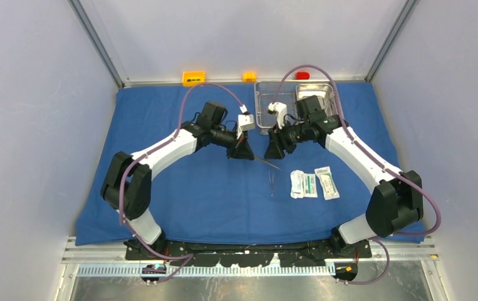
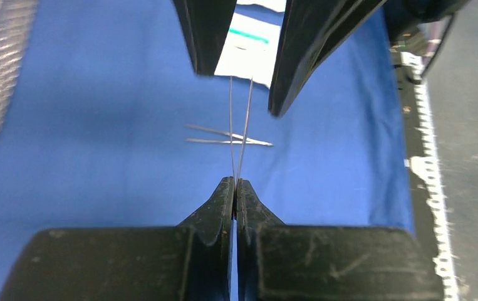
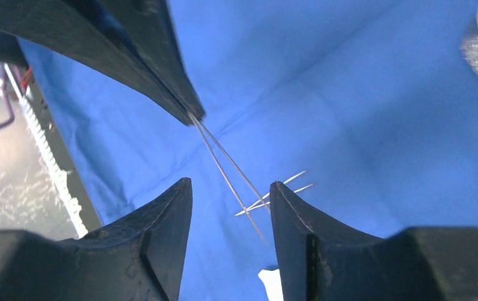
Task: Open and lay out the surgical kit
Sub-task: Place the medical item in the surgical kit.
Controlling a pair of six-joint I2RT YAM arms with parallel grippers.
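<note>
left gripper (image 2: 234,185) pinched shut on thin forceps (image 2: 233,168) above the blue cloth (image 1: 180,188) mid-desk; right gripper (image 3: 231,185) gapes wide, empty.

Surgical kit laid out: the cloth wrap (image 1: 180,194) covers the table, with a small steel tray inside a large mesh tray at its far edge and 3 small blocks (image 1: 249,76) lined up behind it. Lying forceps (image 1: 271,182) rest near centre, small packets (image 1: 311,184) just to their right. Held forceps (image 1: 266,162) hang above, pinched in the left gripper (image 2: 235,188), their tips between the spread fingers of the right gripper (image 3: 231,188).
</note>
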